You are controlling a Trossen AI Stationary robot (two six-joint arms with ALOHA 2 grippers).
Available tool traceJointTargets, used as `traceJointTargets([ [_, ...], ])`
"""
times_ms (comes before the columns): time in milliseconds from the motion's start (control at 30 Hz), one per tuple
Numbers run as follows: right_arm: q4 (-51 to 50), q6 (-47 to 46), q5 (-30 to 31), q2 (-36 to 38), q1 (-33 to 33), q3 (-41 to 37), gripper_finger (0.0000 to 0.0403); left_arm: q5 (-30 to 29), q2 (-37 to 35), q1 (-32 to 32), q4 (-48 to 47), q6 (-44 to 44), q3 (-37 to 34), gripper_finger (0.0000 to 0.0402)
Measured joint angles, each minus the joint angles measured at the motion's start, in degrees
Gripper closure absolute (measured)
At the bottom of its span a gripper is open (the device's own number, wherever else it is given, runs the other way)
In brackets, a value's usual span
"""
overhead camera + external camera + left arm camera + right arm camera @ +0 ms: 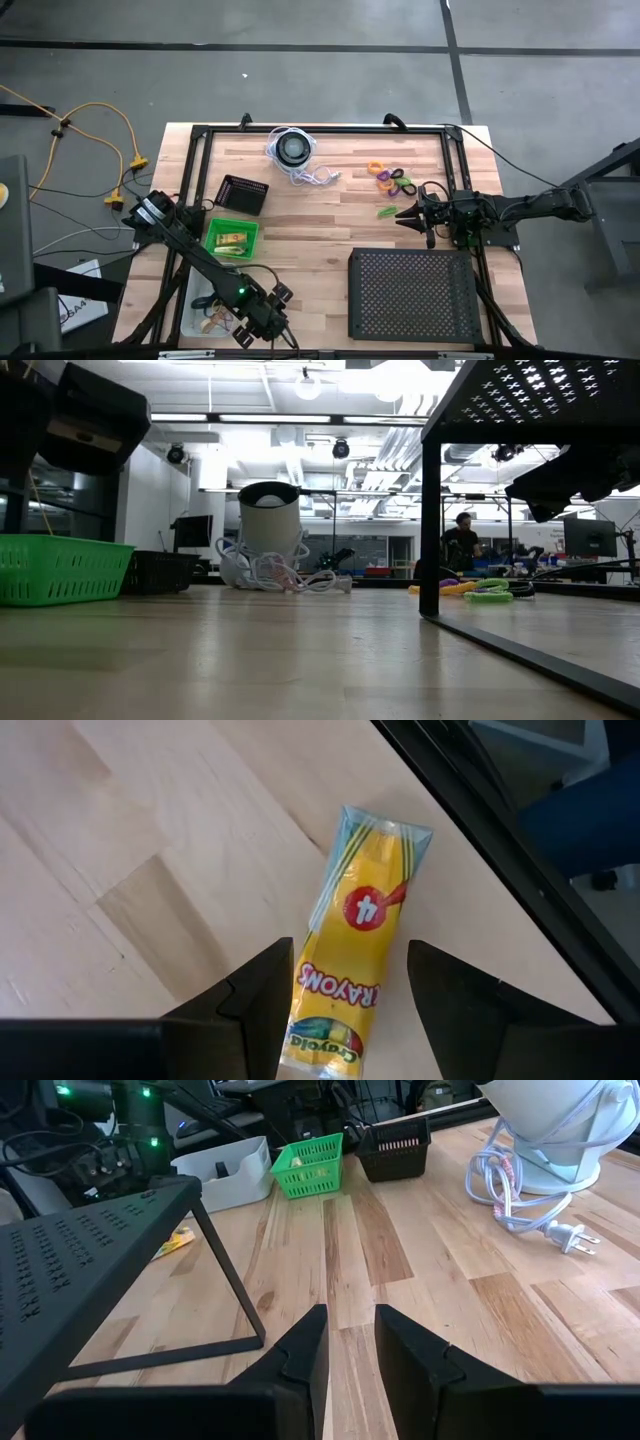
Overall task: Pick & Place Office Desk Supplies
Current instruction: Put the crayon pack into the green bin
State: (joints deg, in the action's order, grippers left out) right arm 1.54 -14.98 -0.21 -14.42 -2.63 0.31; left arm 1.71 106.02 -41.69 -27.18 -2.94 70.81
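Note:
A yellow crayon packet lies flat on the wood by the table's near edge. My left gripper hovers over it, open, one finger on each side of its printed end; I cannot tell whether they touch it. More yellow packets sit in the green basket. Rubber bands lie in the white bin. Orange, purple, green and black rings and a green piece lie on the table's far right part. My right gripper waits next to them, narrowly open and holding nothing.
The large black perforated tray stands on thin legs at the near right, close to my right gripper. A small black basket sits beyond the green one. The white cylindrical lamp with white coiled cord is at the far middle. Bare wood spans the centre.

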Motion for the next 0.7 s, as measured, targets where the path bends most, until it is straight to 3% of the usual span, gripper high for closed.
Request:
traceJointTargets([
  [333,0.0,0.0,0.0,0.0,0.0,0.0,0.033,-2.0,0.3,-0.1,-1.2,-0.7,0.0,0.0211],
  [700,0.1,0.0,0.0,0.0,0.0,0.0,0.033,-0.5,1.7,-0.1,-1.5,-1.8,-0.1,0.0211],
])
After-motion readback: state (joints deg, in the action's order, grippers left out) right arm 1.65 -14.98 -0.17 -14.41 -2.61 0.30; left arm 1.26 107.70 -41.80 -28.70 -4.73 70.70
